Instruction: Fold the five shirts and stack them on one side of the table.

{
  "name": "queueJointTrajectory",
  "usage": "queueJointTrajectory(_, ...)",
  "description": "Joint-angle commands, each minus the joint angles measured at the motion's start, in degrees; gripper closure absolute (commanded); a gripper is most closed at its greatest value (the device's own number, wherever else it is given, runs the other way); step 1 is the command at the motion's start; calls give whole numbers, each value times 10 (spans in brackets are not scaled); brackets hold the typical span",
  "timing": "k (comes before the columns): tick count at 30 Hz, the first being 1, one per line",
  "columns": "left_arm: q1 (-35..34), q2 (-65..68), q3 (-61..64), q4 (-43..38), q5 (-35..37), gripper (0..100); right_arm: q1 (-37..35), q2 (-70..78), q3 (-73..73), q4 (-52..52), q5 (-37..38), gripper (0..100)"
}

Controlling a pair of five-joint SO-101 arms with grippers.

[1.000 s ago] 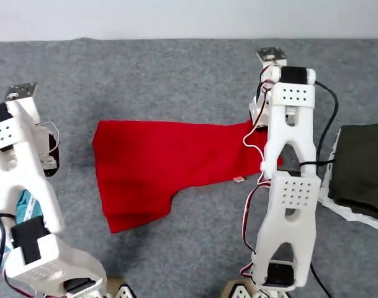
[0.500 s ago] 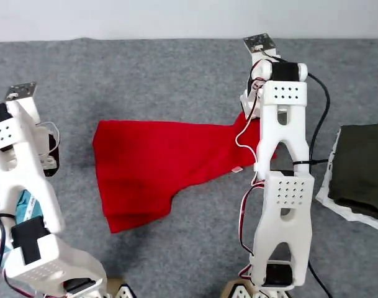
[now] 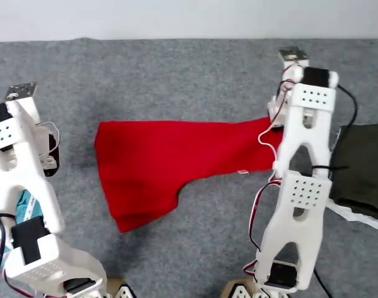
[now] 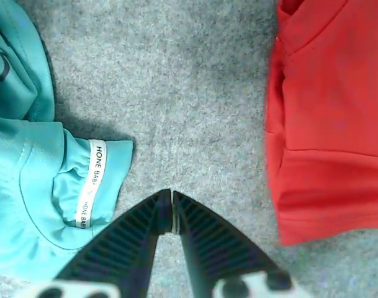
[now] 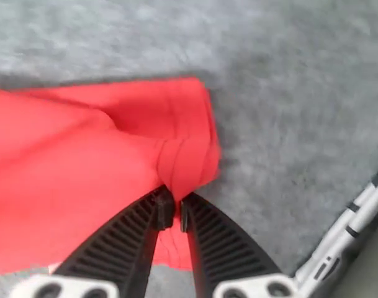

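Observation:
A red shirt (image 3: 170,161) lies stretched across the middle of the grey table, also seen as the red shirt (image 5: 95,167) and red shirt (image 4: 331,118) in the wrist views. My right gripper (image 5: 171,208) is shut on a bunched fold at the shirt's right end, under the right arm (image 3: 303,124). My left gripper (image 4: 172,208) is shut with nothing in it, over bare carpet between a teal shirt (image 4: 33,180) and the red shirt's left edge. The left arm (image 3: 18,161) stands at the table's left side.
A dark green folded shirt (image 3: 361,167) rests on a white sheet (image 3: 341,208) at the right edge. The teal shirt (image 3: 21,208) peeks out beneath the left arm. Grey carpet (image 3: 176,74) covers the table behind the red shirt.
My right arm swung left, then pulled back to the right with the shirt's end, drawing the red shirt longer and a little to the right. The left arm has kept still.

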Motion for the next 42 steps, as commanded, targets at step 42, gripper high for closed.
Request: queueJointTrajectory(42, 0, -29, 53, 16, -30, 994, -4, -74, 381, -36, -7, 831)
